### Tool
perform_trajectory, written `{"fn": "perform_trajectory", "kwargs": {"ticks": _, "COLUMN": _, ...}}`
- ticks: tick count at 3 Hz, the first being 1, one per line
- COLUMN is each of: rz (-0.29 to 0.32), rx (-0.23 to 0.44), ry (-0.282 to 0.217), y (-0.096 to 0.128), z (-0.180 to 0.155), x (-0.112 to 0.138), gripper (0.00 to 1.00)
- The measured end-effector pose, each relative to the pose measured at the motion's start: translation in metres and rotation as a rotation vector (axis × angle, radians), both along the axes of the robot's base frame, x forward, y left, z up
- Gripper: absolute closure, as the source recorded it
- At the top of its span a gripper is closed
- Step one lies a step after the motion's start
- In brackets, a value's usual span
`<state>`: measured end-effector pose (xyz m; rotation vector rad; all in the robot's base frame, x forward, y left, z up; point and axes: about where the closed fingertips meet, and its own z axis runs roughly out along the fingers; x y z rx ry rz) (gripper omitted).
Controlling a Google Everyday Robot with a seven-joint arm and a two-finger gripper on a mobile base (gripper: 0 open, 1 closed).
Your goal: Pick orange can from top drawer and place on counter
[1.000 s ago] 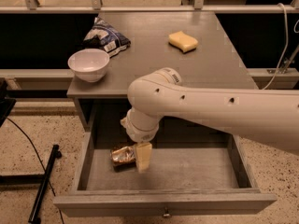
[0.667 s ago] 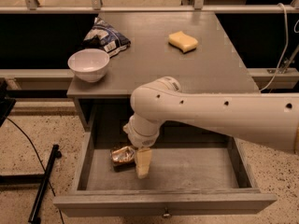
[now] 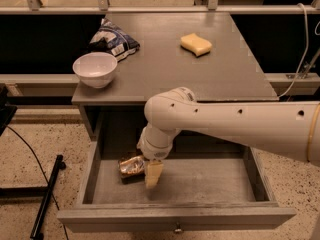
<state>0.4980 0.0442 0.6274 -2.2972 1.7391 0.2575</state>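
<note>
The orange can [image 3: 131, 165], shiny and dented, lies on its side at the left of the open top drawer [image 3: 175, 217]. My gripper [image 3: 151, 176] reaches down into the drawer from the big white arm [image 3: 235, 126] and sits right against the can's right side, low near the drawer floor. The wrist hides the can's upper right part. The counter [image 3: 170, 71] is the grey top just behind and above the drawer.
On the counter stand a white bowl [image 3: 95, 69] at the front left, a dark blue-white snack bag [image 3: 112, 38] behind it and a yellow sponge [image 3: 196, 44] at the back right. A black stand [image 3: 47, 196] lies on the floor at left.
The arm has shifted a little forward and lower into the drawer. The gripper stays beside the can, which has not moved.
</note>
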Motion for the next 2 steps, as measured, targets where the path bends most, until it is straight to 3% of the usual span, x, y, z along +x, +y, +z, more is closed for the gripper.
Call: {"fn": "perform_trajectory", "kwargs": {"ticks": 2, "rz": -0.023, "rx": 0.008, "ry": 0.027, "y": -0.001, "z": -0.0082, "x": 0.0011, "gripper": 0.35}}
